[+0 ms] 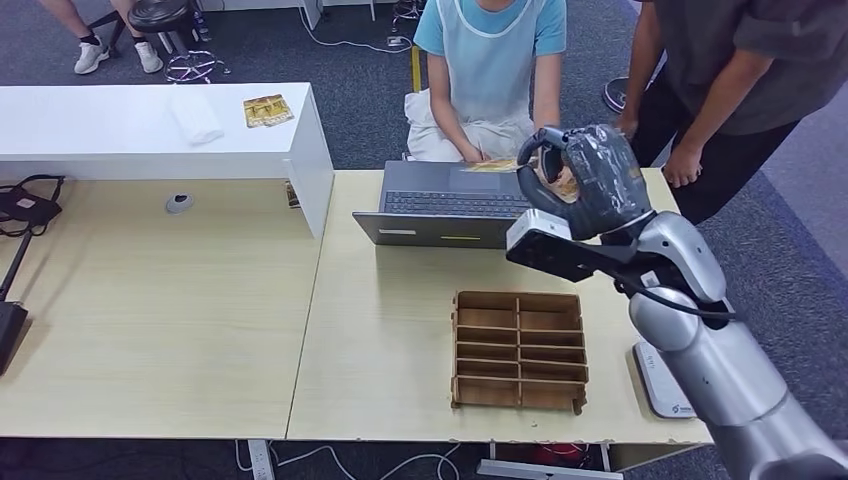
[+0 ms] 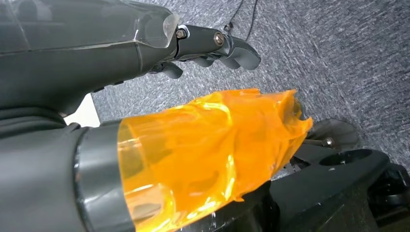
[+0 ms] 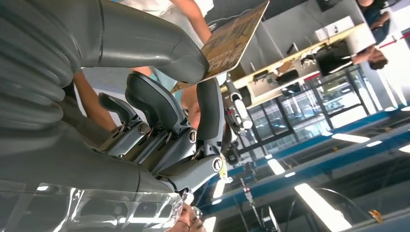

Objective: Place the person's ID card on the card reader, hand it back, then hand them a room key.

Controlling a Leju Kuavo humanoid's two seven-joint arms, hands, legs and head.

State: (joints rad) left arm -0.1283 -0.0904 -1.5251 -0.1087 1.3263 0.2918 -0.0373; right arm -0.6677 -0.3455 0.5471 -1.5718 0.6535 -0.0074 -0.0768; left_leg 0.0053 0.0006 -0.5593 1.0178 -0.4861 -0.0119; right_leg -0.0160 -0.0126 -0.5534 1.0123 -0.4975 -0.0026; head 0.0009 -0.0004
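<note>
Silver and smooth, the right arm is raised over the pale wooden table (image 1: 200,320), nearest the head camera; its dark plastic-wrapped right hand (image 1: 585,180) is held above the grey laptop (image 1: 445,205). Thumb and one finger (image 3: 210,108) are pinched on the room key card (image 3: 234,41), a thin, flat, gold-printed rectangle whose long axis is pointed away from the palm toward the seated person (image 1: 490,60). A hand-over appears due. Off at the table's right edge lies the white card reader (image 1: 660,385). An orange-wrapped thumb and loosely spread fingers are seen on the left hand (image 2: 212,43), which hangs empty.
</note>
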